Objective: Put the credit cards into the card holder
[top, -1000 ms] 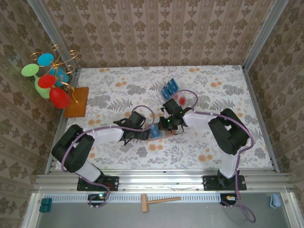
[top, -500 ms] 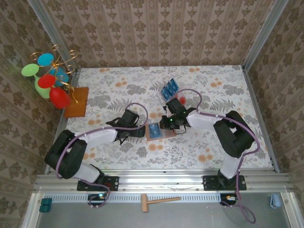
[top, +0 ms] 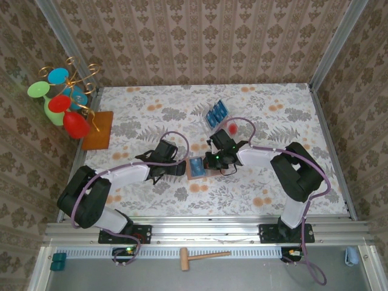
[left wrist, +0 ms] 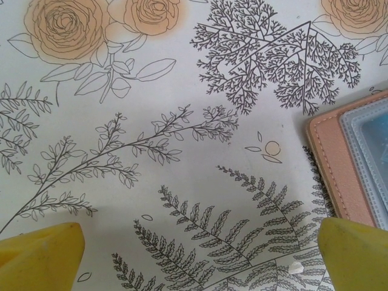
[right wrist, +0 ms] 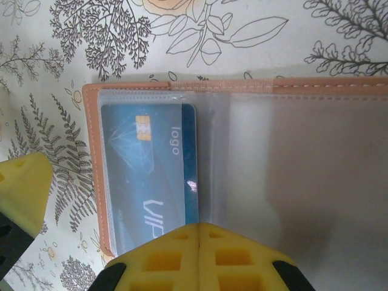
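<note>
The task looks partly done, judging from how things lie on the flower-printed surface [top: 291, 121]: one card is in and several wait outside.

The card holder [top: 196, 176] lies flat and opened out near the middle of the surface, between the two arms. In the right wrist view its tan edge [right wrist: 242, 85] frames clear plastic pockets. The left pocket holds a blue card [right wrist: 148, 182], slid well in, its long sides parallel with the holder's left edge. The pocket to its right looks empty (glare on the plastic makes this less than certain). The left wrist view catches only a corner of the holder [left wrist: 339, 163], with bare cloth beside it.

Farther back stands a clear tray [top: 232, 128] with a red dot. The other credit cards [top: 216, 113] are bunched at its far-left end, well apart from the holder. Whether they stand inside the tray or just against it cannot be told from above. These are what is left to move, and I judge that to be most of the job.

The right gripper [right wrist: 200, 242] hovers over the holder's near edge with its jaws pressed together, pinching nothing. The left gripper [left wrist: 197, 260] sits just left of the holder, jaws spread wide and empty.
</note>
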